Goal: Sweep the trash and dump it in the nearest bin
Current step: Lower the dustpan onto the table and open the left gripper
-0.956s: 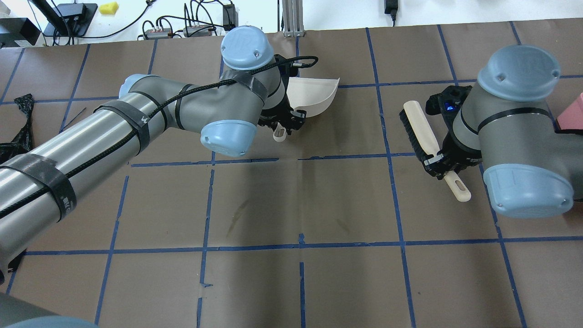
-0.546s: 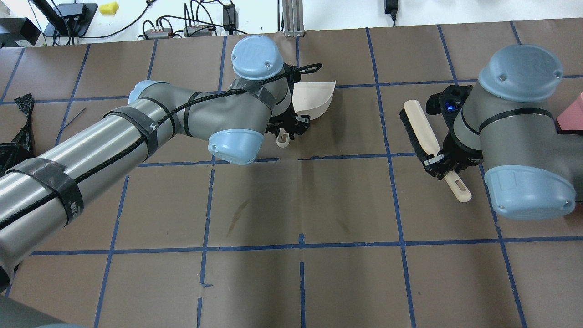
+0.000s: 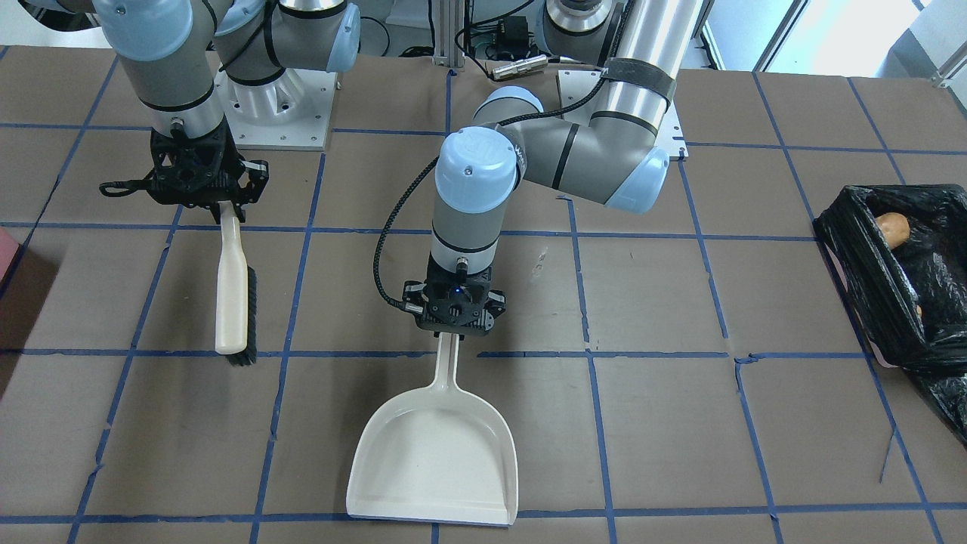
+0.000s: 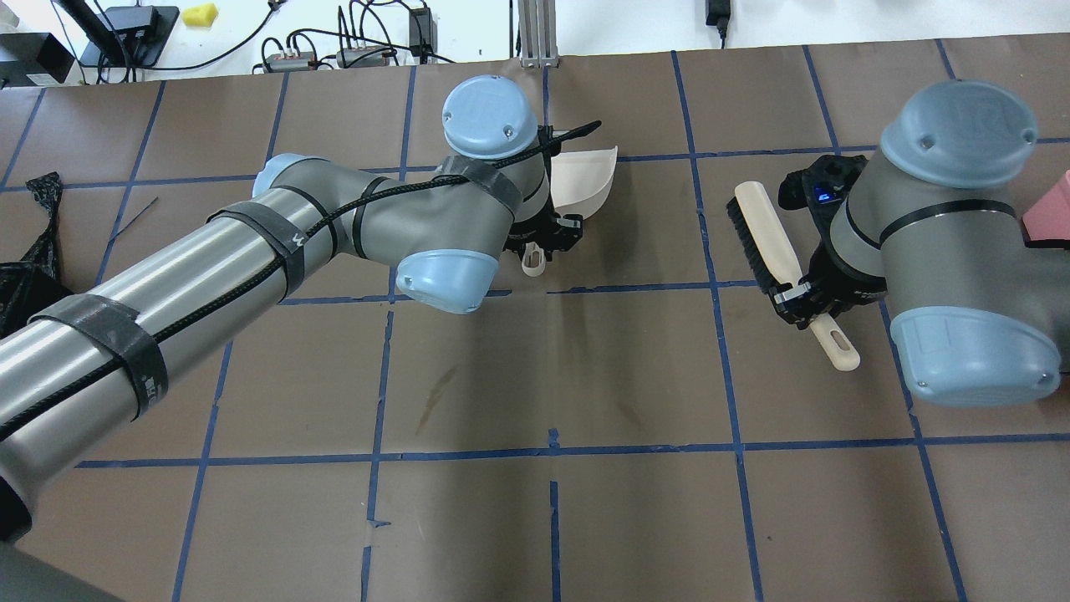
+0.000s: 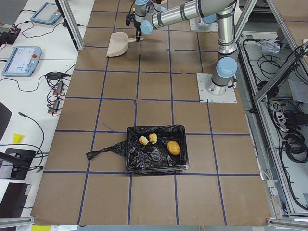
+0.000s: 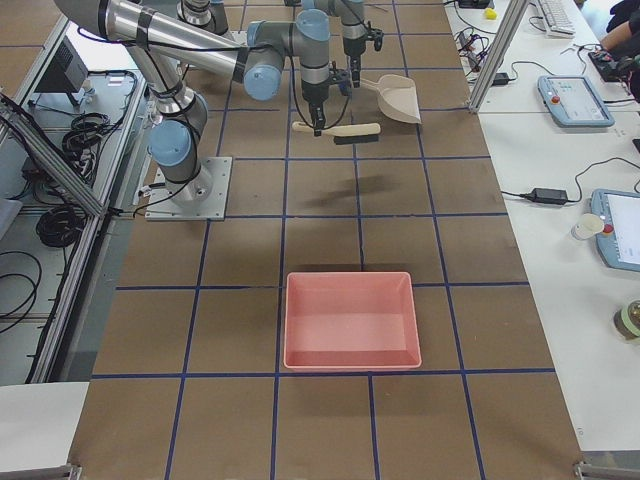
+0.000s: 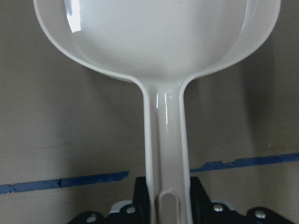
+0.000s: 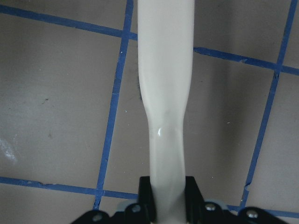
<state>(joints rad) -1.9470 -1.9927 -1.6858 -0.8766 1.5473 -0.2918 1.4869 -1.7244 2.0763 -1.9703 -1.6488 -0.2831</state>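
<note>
The empty cream dustpan [image 3: 434,453] is over the brown table at the far middle, its handle in my shut left gripper [image 3: 453,329]; it also shows in the overhead view [image 4: 585,180] and the left wrist view [image 7: 159,42]. My right gripper [image 4: 807,305] is shut on the handle of the cream brush [image 4: 765,238] with black bristles, which is held well above the table. The black-bag bin [image 5: 144,161] stands far to my left. The tan-orange lump [image 5: 173,147] and two smaller scraps [image 5: 143,140] lie inside it. The lump also shows in the front view [image 3: 894,227].
A pinkish-red tray [image 6: 350,320] stands at the table's end on my right, its corner behind the right arm [image 4: 1049,209]. Blue tape lines grid the brown table. Cables and devices lie on the white bench beyond the far edge.
My left arm has carried the dustpan a little to the right and nearer to me. The right arm and the brush have barely shifted.
</note>
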